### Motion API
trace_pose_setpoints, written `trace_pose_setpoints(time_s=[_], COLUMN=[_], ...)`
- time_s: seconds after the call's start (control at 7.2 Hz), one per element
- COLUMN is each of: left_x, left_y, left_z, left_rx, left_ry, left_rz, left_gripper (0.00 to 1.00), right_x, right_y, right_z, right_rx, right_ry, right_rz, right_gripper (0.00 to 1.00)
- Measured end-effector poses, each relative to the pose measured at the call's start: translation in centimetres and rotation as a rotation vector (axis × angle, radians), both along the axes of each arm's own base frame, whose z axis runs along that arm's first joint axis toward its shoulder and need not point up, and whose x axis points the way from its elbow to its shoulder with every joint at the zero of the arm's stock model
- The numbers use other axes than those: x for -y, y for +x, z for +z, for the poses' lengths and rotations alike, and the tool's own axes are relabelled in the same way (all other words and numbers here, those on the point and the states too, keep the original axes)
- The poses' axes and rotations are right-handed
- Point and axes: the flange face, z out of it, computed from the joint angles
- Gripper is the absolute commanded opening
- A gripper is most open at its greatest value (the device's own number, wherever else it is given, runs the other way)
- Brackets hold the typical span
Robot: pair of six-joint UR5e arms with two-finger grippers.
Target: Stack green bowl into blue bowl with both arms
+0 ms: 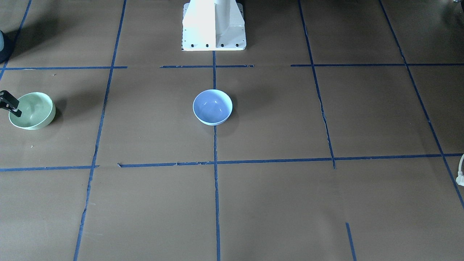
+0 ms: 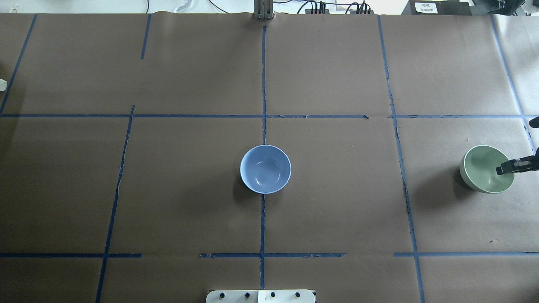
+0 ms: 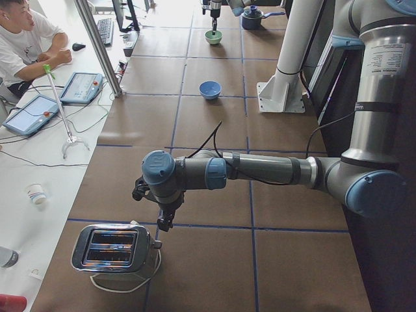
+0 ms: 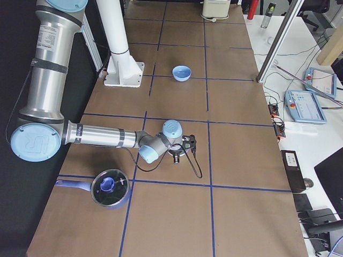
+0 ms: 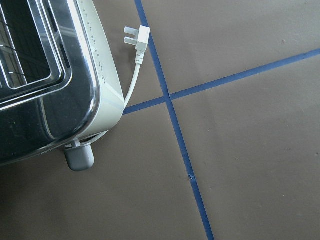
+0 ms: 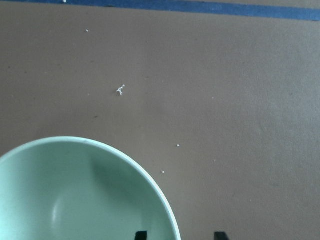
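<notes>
The pale mint-green bowl (image 1: 32,110) stands near the table's end on my right, also in the overhead view (image 2: 484,168). My right gripper (image 6: 180,235) is open and straddles the bowl's rim (image 6: 85,195), one fingertip inside and one outside. Its black finger shows over the bowl (image 2: 511,167) (image 1: 12,108). The light blue bowl (image 1: 212,107) (image 2: 265,169) stands upright and empty at the table's middle. My left gripper (image 3: 166,220) hangs beside a toaster at the far left end, well away from both bowls. I cannot tell whether it is open or shut.
A chrome toaster (image 3: 114,247) (image 5: 45,75) with a white cord and plug (image 5: 137,40) stands under the left arm. A lidded blue pot (image 4: 110,187) sits near the right arm. The white pedestal (image 1: 214,25) is behind the blue bowl. An operator (image 3: 26,39) sits beside the table.
</notes>
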Motion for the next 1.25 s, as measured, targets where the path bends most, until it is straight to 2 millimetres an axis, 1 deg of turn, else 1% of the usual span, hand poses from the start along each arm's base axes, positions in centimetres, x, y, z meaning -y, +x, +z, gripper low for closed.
trace_pose_setpoints(time_s=[0.14, 0.28, 0.42, 0.56, 0.69, 0.83, 0.97, 1.11, 1.25], left_x=[0.0, 0.0, 0.0, 0.0, 0.0, 0.0, 0.0, 0.0, 0.0], left_y=[0.0, 0.0, 0.0, 0.0, -0.1, -0.1, -0.1, -0.1, 0.0], left_z=[0.0, 0.0, 0.0, 0.0, 0.0, 0.0, 0.0, 0.0, -0.1], left_rx=[0.000, 0.001, 0.000, 0.000, 0.000, 0.000, 0.000, 0.001, 0.000], left_ry=[0.000, 0.000, 0.000, 0.000, 0.000, 0.000, -0.001, -0.001, -0.003], left_rz=[0.000, 0.000, 0.000, 0.000, -0.001, -0.002, -0.003, -0.003, -0.005], left_gripper=[1.00, 1.00, 1.00, 1.00, 1.00, 1.00, 1.00, 1.00, 1.00], right_x=[-0.2, -0.2, -0.1, 0.2, 1.2, 3.0, 5.2, 6.9, 7.9], right_y=[-0.5, -0.7, -1.0, -1.4, -2.5, -5.2, -9.4, -14.1, -18.7], right_z=[-0.3, -1.0, -2.4, -5.0, -9.0, -14.2, -20.3, -26.6, -32.7], right_rx=[0.010, 0.031, 0.064, 0.107, 0.167, 0.237, 0.295, 0.325, 0.324], right_ry=[0.013, 0.034, 0.057, 0.069, 0.051, 0.011, -0.043, -0.102, -0.154], right_rz=[-0.012, -0.020, -0.026, -0.019, 0.014, 0.046, 0.062, 0.067, 0.075], right_gripper=[0.00, 0.00, 0.00, 0.00, 0.00, 0.00, 0.00, 0.00, 0.00])
